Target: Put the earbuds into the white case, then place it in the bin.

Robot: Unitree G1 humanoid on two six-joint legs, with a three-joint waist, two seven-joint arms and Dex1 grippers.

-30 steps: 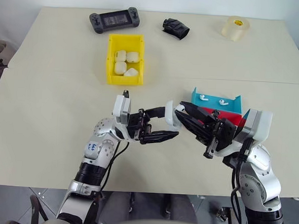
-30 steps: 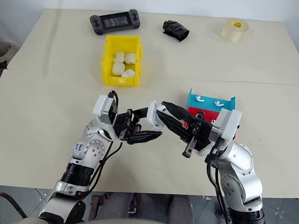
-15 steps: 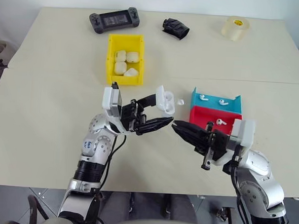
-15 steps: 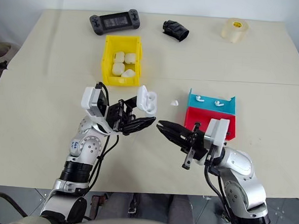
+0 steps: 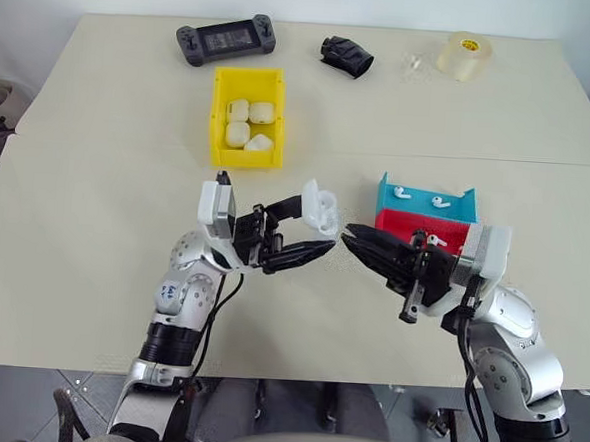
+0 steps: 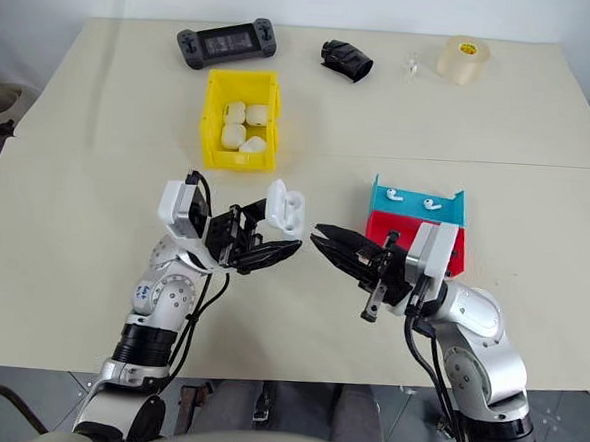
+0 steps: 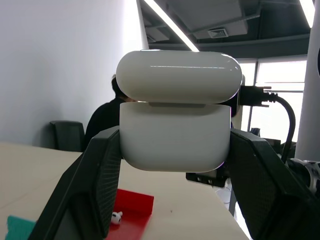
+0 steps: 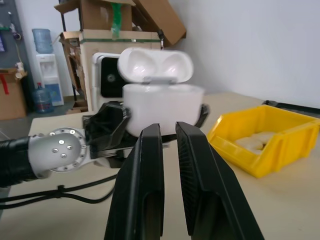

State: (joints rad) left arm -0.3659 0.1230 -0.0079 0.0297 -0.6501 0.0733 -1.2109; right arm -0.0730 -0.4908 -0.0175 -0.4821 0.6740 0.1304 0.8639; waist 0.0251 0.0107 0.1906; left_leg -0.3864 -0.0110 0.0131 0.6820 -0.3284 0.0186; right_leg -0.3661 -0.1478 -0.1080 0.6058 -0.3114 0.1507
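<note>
My left gripper (image 5: 315,225) is shut on the white case (image 5: 322,207) and holds it above the table with its lid flipped open. In the left wrist view the fingers (image 7: 95,175) clamp both sides of the case (image 7: 175,130). My right gripper (image 5: 351,238) points at the case from the right, just short of it, its fingers nearly together with nothing between them (image 8: 167,132). Two earbuds (image 5: 404,194) lie in the blue tray and one earbud (image 5: 434,240) in the red tray. The yellow bin (image 5: 219,116) stands behind and holds several white cases (image 5: 249,123).
The blue tray (image 5: 461,204) and red tray (image 5: 405,228) sit just behind the right gripper. Along the far edge lie a game controller (image 5: 226,39), a black object (image 5: 347,56) and a tape roll (image 5: 464,55), with a small pale thing (image 5: 415,65) beside the roll.
The grippers, joined at the case a second ago, drew apart. A small white piece showed beside the case half a second ago; now a pale thing lies by the tape roll. The right gripper narrowed.
</note>
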